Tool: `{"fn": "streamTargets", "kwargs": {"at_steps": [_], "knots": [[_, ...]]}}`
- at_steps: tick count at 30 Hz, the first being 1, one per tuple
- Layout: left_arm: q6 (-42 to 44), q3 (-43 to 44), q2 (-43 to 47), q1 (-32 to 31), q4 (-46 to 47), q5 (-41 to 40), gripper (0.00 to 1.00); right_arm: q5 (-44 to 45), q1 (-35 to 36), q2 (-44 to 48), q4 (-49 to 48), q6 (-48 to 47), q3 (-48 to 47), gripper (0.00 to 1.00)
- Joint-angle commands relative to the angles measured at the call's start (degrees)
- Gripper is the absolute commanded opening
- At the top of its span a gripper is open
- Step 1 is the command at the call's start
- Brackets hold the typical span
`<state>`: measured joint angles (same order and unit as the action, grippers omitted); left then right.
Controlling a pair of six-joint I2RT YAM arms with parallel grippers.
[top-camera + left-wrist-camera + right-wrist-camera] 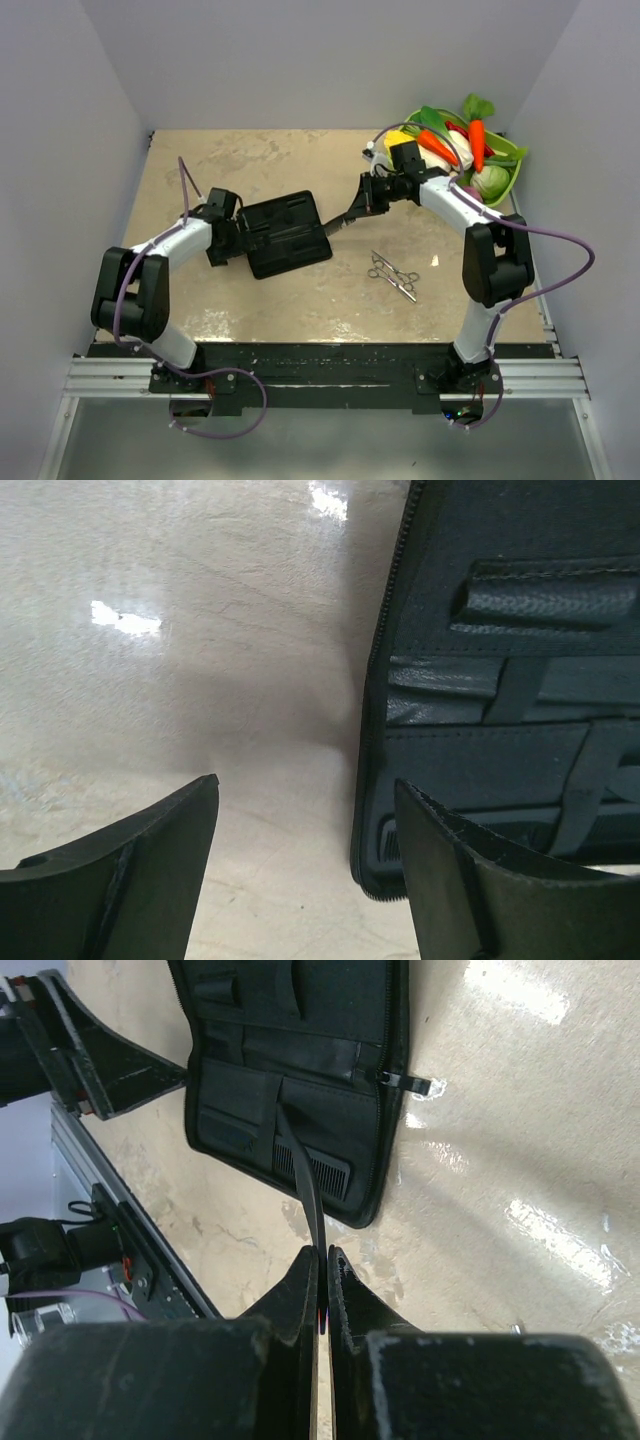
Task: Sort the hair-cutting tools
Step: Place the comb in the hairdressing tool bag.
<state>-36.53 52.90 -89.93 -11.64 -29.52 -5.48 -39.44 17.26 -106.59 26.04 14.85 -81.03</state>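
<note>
The black case lies open on the table. My right gripper is shut on a slim black comb; the comb's far end reaches a pocket of the case. In the top view this gripper is at the case's right edge with the comb. A second comb lies in the case's lower pocket. Two silver scissors lie on the table to the right. My left gripper is open, its jaws straddling the case's left edge; it shows in the top view.
A green basket of toy vegetables stands at the back right corner. White walls close the table on three sides. The black rail with the arm bases runs along the near edge.
</note>
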Motion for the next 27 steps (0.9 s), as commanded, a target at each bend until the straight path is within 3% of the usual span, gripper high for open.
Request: {"fn": "streamTargets", "kwargs": {"at_steps": [1,9,20,27], "knots": [[1.9,2.1,-2.4,0.2,3.2,1.0,0.75,2.0,0.4,-0.6,1.4,-1.8,-3.1,0.0],[3.1,4.7,-7.4,0.1,2.5,0.2,0.76,0.8,0.3,-4.1,0.9,-1.5,-5.0,0.0],[3.7,4.4,-7.7,0.1,1.7,0.0,0.76,-1.6,2.8,-10.1,5.2,-5.1,-9.5,0.0],[3.9,4.0,-7.6,0.0,1.6,0.3,0.75,0.9,4.7,-12.2,0.3,-0.9,-9.4,0.0]]}}
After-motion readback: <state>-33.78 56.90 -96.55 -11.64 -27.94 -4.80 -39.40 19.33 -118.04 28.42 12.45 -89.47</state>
